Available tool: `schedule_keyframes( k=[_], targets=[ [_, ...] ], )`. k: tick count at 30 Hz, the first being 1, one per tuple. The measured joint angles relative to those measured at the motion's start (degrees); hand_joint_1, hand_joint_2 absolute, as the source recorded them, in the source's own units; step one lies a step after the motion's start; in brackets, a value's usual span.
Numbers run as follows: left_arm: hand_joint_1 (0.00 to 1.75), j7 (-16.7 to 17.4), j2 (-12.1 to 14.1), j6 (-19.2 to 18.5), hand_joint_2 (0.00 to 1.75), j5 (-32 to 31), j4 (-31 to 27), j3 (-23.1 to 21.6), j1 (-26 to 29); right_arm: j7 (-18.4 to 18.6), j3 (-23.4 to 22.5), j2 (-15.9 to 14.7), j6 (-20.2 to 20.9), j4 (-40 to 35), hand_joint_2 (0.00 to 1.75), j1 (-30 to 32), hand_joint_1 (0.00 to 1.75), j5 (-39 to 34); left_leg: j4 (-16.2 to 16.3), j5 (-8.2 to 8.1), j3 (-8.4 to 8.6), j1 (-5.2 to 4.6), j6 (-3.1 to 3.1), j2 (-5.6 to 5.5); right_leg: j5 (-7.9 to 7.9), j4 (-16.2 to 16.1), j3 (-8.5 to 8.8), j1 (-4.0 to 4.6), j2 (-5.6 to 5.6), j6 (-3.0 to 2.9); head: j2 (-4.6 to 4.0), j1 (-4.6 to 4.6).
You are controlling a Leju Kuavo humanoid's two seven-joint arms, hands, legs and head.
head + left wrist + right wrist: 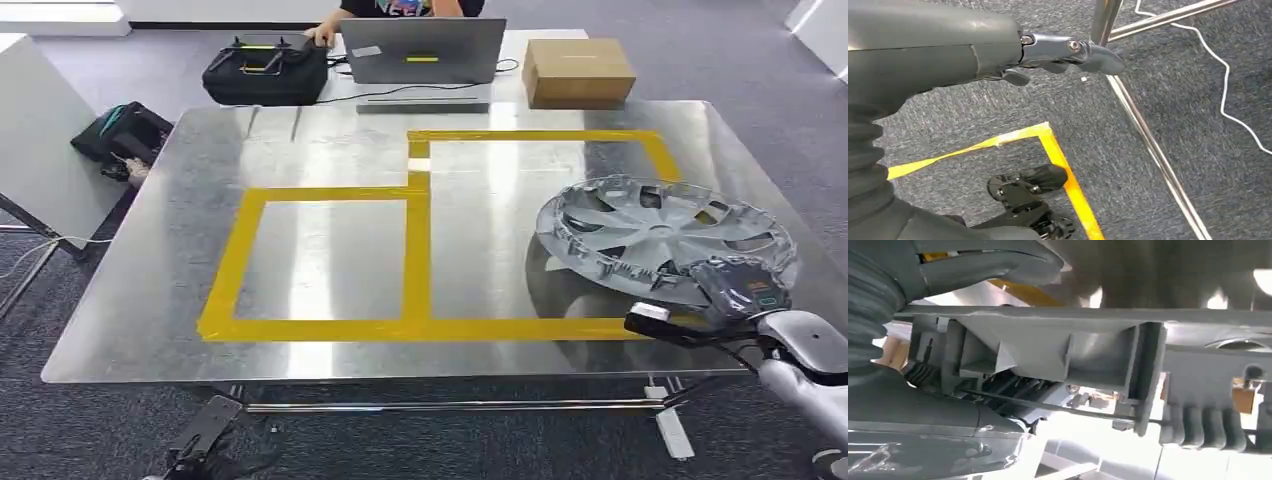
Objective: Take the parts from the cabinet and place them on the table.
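One part: the hubcap, silver, tilted, its far edge over the yellow tape frame on the desk, its near rim in the right hand.
Left hand: hangs low over the carpet beside a desk leg, holds nothing; fingers look loosely curled, so I cannot tell how far open.
Right hand: grips the hubcap rim; fingers above, thumb below.
Step advice: I judge it best to lower the hubcap flat inside the frame ahead of the hand, then release.

Right hand grips the near rim of a silver wheel cover, held tilted over the steel counter, overlapping the yellow tape outline
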Motion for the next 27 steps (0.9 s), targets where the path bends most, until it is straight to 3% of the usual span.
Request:
schedule_keyframes(
  k=[7, 8, 19, 20, 24, 27],
  targets=[
    [0.00, 0.24, 0.24, -0.18, 1.75, -0.33, -0.44, -0.28, -0.02, -1.20, -1.92, 0.59, -0.48, 0.44, 1.75, 1.47, 0.00, -0.94, 0.00, 0.00, -0.01, 0.02, 0.00, 0.00, -0.01, 0.00, -0.01, 0.01, -0.01, -0.01, 0.00, 0.02],
    [0.00, 0.28, 0.24, -0.13, 0.00, -0.44, -0.46, -0.31, -0.02, -1.33, -2.19, 0.59, -0.57, 0.27, 1.75, 1.74, 0.00, -1.11, 0.00, 0.00, -0.01, 0.02, 0.00, 0.00, -0.01, 0.00, -0.02, 0.01, -0.01, -0.01, 0.00, 0.00],
    [0.00, 0.37, 0.20, -0.18, 0.00, -1.05, -0.46, -0.68, -0.34, -2.27, -4.68, 0.57, -0.68, -2.43, 1.75, 3.97, 0.00, -2.95, 0.00, -0.01, -0.05, 0.01, -0.01, 0.00, -0.02, 0.00, -0.08, 0.01, 0.00, -0.02, 0.00, 0.00],
    [0.00, 0.37, 0.20, -0.18, 0.00, -1.07, -0.46, -0.70, -0.34, -2.27, -4.85, 0.57, -0.50, -2.67, 0.00, 4.13, 0.00, -3.21, 0.00, -0.01, -0.05, 0.01, -0.01, 0.00, -0.02, 0.00, -0.08, 0.01, 0.00, -0.02, 0.00, 0.00],
    [0.00, 0.57, 0.17, -0.09, 0.00, -1.40, -0.46, -0.72, -0.35, -2.97, -6.21, 0.57, 2.49, -3.58, 0.00, 5.25, 0.00, -7.14, 0.00, -0.01, -0.05, 0.01, -0.01, 0.00, -0.02, 0.00, -0.08, 0.00, 0.00, -0.02, 0.00, 0.00],
    [0.00, 0.90, 0.17, 0.44, 0.00, -1.53, -0.46, -0.72, -0.27, -5.62, -8.35, 0.57, 3.52, -5.14, 0.00, 7.45, 0.00, -13.93, 0.00, -0.01, -0.07, 0.01, -0.01, 0.00, -0.02, 0.00, -0.07, 0.01, -0.02, -0.02, 0.00, 0.00]
  ],
)
